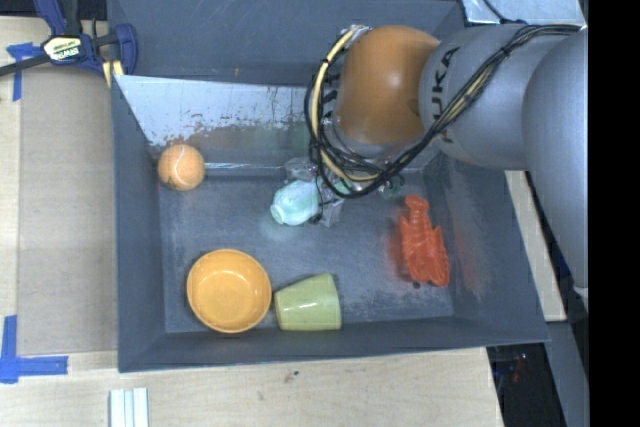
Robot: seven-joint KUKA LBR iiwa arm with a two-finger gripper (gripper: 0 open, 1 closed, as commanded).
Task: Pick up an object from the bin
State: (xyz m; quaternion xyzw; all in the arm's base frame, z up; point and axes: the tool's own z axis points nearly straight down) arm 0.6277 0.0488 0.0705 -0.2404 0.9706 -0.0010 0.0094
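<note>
Hovering mid bin, pincer just beside pale mint lump, open or closed unclear.

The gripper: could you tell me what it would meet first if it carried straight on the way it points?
Probably the pale blue-green lump at the bin's middle, right beside the gripper; depth is unclear, so it might hit bin floor instead.

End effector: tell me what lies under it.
A pale blue-green rounded thing pokes out at the tip of the end effector, mid-bin. The arm's orange cover and cables hide the bin floor beneath them.
</note>
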